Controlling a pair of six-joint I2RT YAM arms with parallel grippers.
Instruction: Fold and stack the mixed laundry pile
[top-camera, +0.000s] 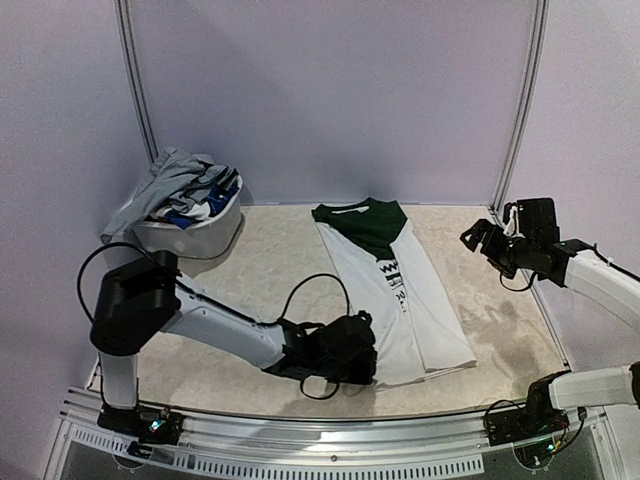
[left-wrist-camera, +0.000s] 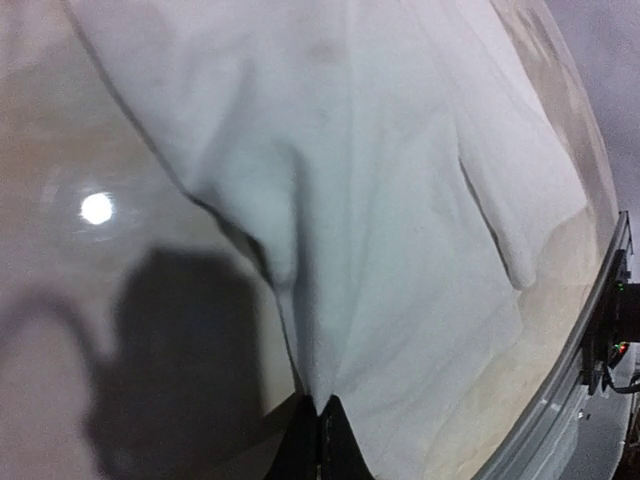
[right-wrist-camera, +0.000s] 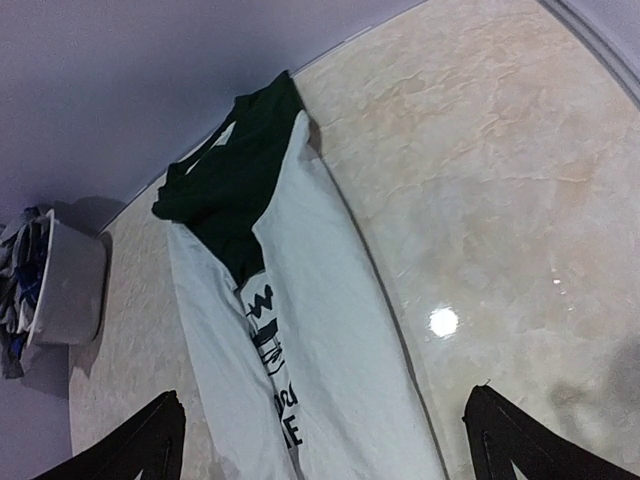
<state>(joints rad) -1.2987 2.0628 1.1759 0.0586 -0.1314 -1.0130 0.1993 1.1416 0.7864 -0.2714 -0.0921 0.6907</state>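
Centrally placed garment: a white T-shirt with dark green shoulders and black print lies flat on the pale marbled bench. It is folded in to a long, narrow shape, with its collar toward the far edge and its hem just short of the near edge.
Print: black lettering runs down the middle of the shirt, and a lengthwise fold hides part of it.
Left gripper: the left gripper sits low at the near-left corner of the hem. Its jaws are pressed together on the white cloth. In the wrist view a ridge of fabric runs up from the pinched spot, and the arm's shadow falls on the bare bench beside it.
Right gripper: the right gripper hangs above the right side of the bench toward the far right corner, well apart from the shirt. Its jaws are spread wide with nothing between them.
Basket: a white plastic oval basket stands at the far left corner of the bench, clear of the shirt.
Rest of the pile: a heap of grey, blue plaid and white garments fills the basket above its rim. A grey piece hangs over the basket's left side.
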